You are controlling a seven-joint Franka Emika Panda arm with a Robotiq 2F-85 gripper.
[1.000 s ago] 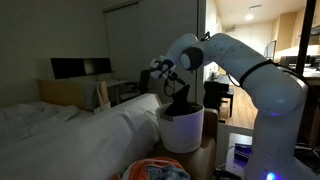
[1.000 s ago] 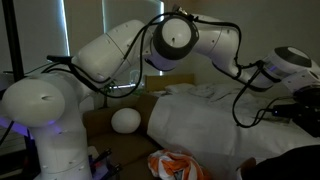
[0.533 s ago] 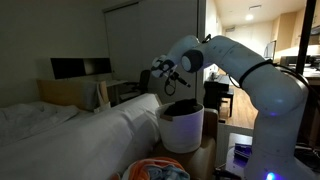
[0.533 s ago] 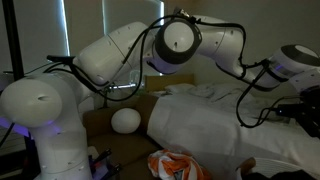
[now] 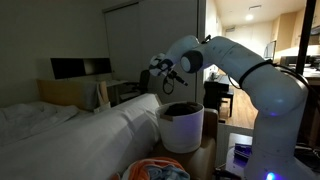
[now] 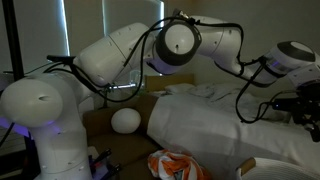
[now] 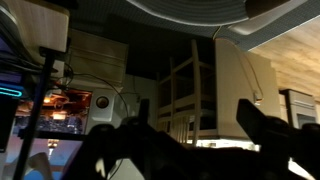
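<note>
My gripper [image 5: 170, 82] hangs just above a white bucket [image 5: 183, 135] beside the bed, seen in an exterior view. Something dark [image 5: 181, 108] lies inside the bucket at its rim, and the gripper does not touch it. In the wrist view the gripper [image 7: 200, 122] is open: its two dark fingers [image 7: 255, 115] stand far apart with nothing between them. The gripper [image 6: 300, 103] also shows at the far right of an exterior view, above the white bedding [image 6: 210, 120]; the bucket's rim shows there.
A bed [image 5: 70, 125] with white covers fills the left of the scene. An orange patterned cloth [image 5: 155, 170] lies at the front. A white ball [image 6: 125, 121] rests by the bed. A wooden chair [image 7: 190, 85] and a desk with a screen [image 5: 80, 68] stand behind.
The gripper rose a little over the bucket and its jaws opened. The dark thing it held now lies in the bucket.
</note>
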